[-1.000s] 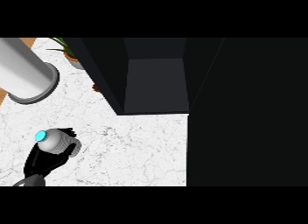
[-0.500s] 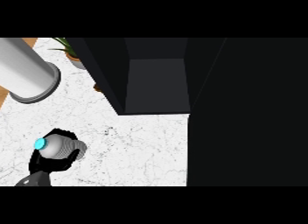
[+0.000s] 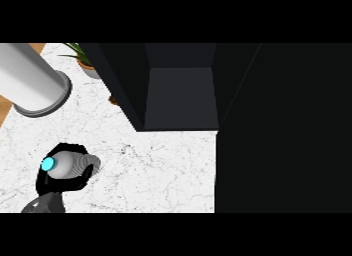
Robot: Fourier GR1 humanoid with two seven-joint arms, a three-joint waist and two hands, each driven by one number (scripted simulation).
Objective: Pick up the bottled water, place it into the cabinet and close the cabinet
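The bottled water (image 3: 72,165) is a clear ribbed bottle with a cyan cap, seen almost from above at the lower left of the head view. My left hand (image 3: 56,184) is curled round it, black fingers showing behind and beneath the bottle. The dark cabinet (image 3: 180,97) stands at the upper middle, its grey inside visible and its opening facing the counter. Bottle and hand are well to the left of that opening, apart from it. My right hand shows nowhere.
A wide black panel (image 3: 290,130), apparently the cabinet's open door, fills the right side. A grey cylinder (image 3: 27,80) stands at the upper left, a potted plant (image 3: 83,56) behind it. The white marble counter (image 3: 157,170) lies between bottle and cabinet.
My left hand with the bottle has shifted slightly right and a touch up, away from the near edge. The cabinet has not moved.
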